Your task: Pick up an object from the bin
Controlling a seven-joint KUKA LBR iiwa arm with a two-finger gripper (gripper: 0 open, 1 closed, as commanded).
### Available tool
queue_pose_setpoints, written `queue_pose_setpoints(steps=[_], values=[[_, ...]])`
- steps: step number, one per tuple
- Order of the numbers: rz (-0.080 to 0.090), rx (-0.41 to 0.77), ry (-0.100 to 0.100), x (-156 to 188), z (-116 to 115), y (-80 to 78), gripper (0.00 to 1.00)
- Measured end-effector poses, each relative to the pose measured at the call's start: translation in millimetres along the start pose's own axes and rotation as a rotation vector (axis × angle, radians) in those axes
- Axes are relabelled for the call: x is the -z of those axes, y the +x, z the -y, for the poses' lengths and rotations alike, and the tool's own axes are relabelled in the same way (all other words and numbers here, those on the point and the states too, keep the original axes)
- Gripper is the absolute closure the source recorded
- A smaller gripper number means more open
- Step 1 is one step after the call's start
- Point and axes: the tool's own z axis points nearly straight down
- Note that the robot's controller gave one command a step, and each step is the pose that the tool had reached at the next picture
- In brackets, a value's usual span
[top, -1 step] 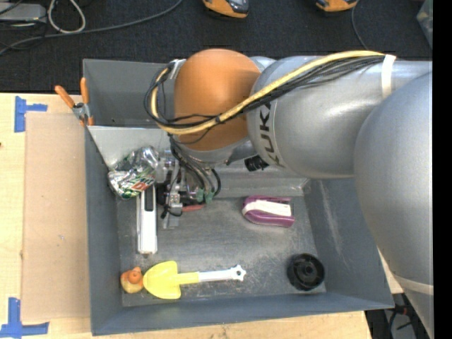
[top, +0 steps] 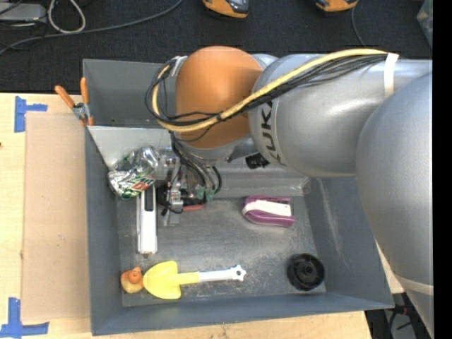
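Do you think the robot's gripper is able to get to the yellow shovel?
Probably yes. The yellow shovel lies flat with nothing on top of it, and bare bin floor separates it from the gripper. Only a small orange thing sits right beside its blade.

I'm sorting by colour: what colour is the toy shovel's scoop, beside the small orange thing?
Yellow scoop, white handle; best seen in the camera view.

This looks like a robotics lab. A big silver industrial arm (top: 332, 119) with an orange wrist cover (top: 212, 90) and a yellow cable (top: 325, 60) leans over a grey metal bin (top: 102, 246) of mismatched oddments, among them a crushed can (top: 133, 175) and a yellow toy spade (top: 166, 280). At eleven o'clock, loose cables (top: 63, 13) trail across a dark floor (top: 141, 20).
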Motion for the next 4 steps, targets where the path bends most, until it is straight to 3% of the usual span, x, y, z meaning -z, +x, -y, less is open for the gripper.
queue_pose_setpoints(steps=[1, 2, 3, 4], values=[[0.000, -0.027, 0.002, 3, -12, 4.0, 0.00], [-0.002, 0.207, 0.001, 18, 1, 14.3, 0.00], [0.001, 0.621, -0.001, -2, -24, 16.1, 0.00], [0.000, 0.405, 0.000, 22, -16, 46.3, 0.00]])
